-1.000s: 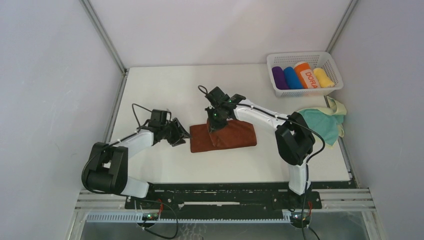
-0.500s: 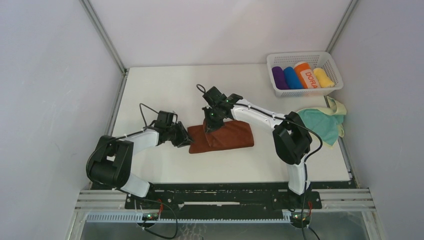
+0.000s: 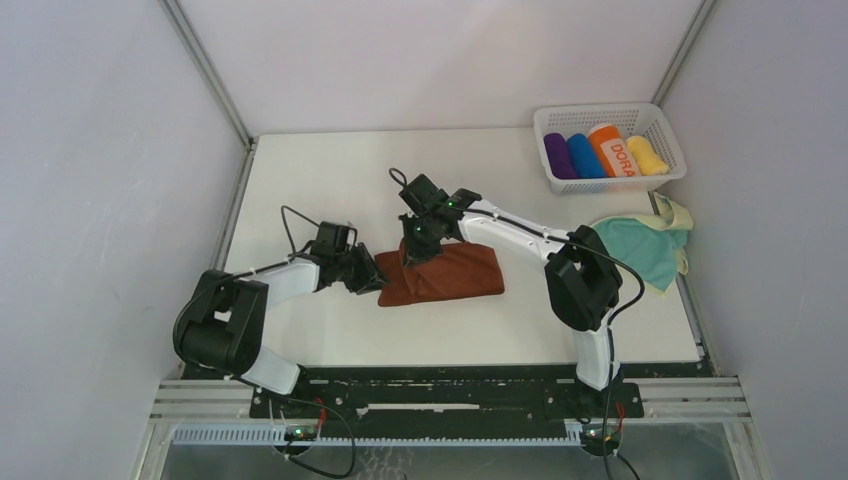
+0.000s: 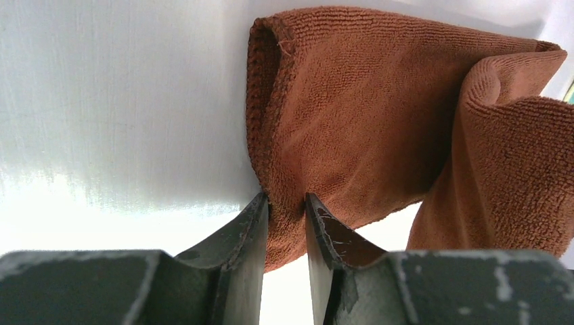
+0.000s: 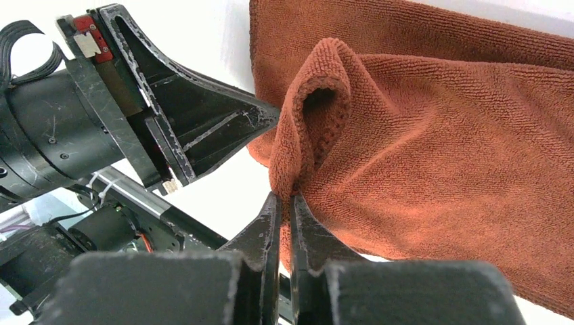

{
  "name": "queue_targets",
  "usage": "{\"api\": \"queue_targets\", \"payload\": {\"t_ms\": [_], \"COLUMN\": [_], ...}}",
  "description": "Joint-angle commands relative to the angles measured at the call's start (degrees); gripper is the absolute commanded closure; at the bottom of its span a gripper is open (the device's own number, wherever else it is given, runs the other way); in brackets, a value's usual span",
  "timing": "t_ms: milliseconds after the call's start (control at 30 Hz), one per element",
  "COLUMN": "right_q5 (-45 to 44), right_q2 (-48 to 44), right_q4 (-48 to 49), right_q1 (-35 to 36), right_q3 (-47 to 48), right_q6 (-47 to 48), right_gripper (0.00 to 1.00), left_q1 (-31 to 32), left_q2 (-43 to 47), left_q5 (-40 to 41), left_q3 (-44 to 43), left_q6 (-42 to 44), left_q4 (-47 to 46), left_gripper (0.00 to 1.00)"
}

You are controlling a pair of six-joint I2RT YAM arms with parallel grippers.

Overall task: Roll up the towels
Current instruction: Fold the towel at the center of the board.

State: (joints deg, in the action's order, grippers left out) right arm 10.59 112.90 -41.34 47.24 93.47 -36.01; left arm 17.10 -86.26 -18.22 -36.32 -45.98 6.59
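The rust-brown towel (image 3: 450, 275) lies oblong on the white table (image 3: 330, 180) at the middle. My left gripper (image 3: 375, 280) is closing on its near left corner; in the left wrist view (image 4: 285, 203) cloth (image 4: 352, 115) fills the gap between the fingers. My right gripper (image 3: 412, 252) is shut on a raised fold at the towel's far left edge; the right wrist view (image 5: 285, 198) shows the pinched fold (image 5: 318, 115) standing up. The teal towel with a cream side (image 3: 650, 240) lies crumpled at the table's right edge.
A white basket (image 3: 668, 180) at the back right holds purple, blue and yellow rolls and an orange roll lettered DORA. Grey walls enclose the table on the left, back and right. In the right wrist view, the left gripper's body (image 5: 135, 115) is close beside the fold.
The right gripper has drawn the towel's fold leftward and slightly back, shortening the towel. The left arm advanced right onto the towel's left corner and has held there for the last half second.
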Motion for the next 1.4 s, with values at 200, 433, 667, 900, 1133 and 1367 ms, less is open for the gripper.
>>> {"api": "queue_targets", "payload": {"t_ms": [200, 433, 667, 900, 1133, 1367], "right_q5": [-1.04, -0.94, 0.33, 1.92, 1.59, 0.52], "right_q2": [1.8, 4.83, 7.07, 6.58, 3.76, 2.3], "right_q4": [4.88, 9.06, 12.14, 14.03, 14.15, 12.99], "right_q1": [0.73, 0.73, 0.74, 0.9, 1.39, 2.21], "right_q3": [2.68, 2.53, 1.8, 0.51, 0.49, 0.4], "right_q6": [-4.53, -6.62, -7.53, -7.85, -6.86, -5.57], "right_gripper": [1.0, 1.0, 1.0, 1.0, 1.0, 1.0], "left_q1": [0.85, 1.0, 1.09, 1.1, 1.24, 1.26], "left_q2": [-0.33, -0.49, -0.29, -0.13, -0.26, 0.0], "left_q5": [1.76, 1.78, 1.95, 2.55, 2.69, 3.18], "left_q3": [0.46, 0.46, 0.35, 0.37, 0.29, -0.06], "left_q6": [0.7, 0.82, 0.92, 0.98, 1.13, 1.5], "left_q4": [1.43, 1.5, 1.67, 2.01, 2.31, 2.9], "left_gripper": [0.68, 0.68, 0.68, 0.68, 0.69, 0.7]}}
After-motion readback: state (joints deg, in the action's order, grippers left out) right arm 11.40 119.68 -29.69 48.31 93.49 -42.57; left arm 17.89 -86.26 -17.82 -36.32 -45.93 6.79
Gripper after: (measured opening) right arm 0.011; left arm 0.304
